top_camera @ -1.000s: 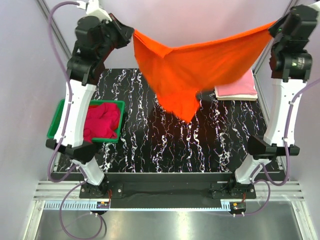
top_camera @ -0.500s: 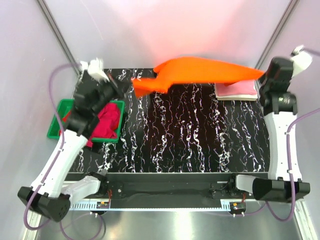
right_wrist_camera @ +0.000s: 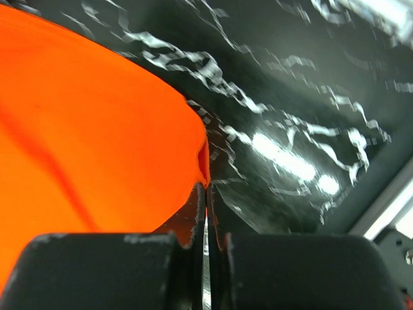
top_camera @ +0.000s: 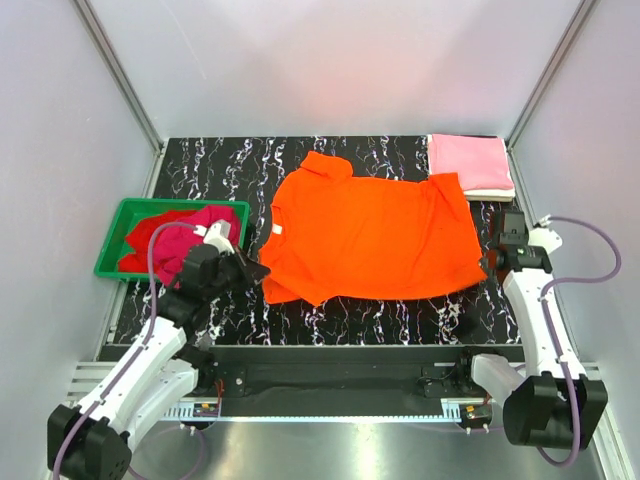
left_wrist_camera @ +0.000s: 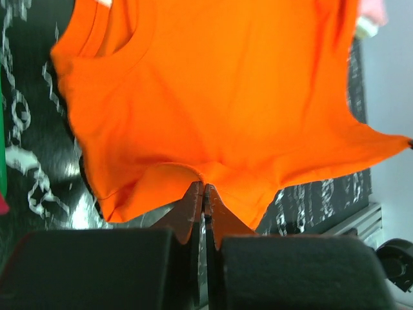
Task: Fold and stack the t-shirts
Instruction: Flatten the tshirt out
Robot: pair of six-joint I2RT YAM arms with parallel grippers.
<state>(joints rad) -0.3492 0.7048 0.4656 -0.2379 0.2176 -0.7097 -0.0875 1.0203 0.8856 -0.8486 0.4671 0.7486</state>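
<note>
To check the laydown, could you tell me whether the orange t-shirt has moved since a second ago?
Yes: the orange t-shirt has come down from mid-air and lies spread on the table, right of the green bin.

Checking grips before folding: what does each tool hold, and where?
Both pinch the orange t-shirt: left tool at its left edge, right tool at its right edge.

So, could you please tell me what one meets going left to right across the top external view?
In order: green bin → left gripper → orange t-shirt → right gripper. The pink folded stack overlaps these, so I leave it out.
</note>
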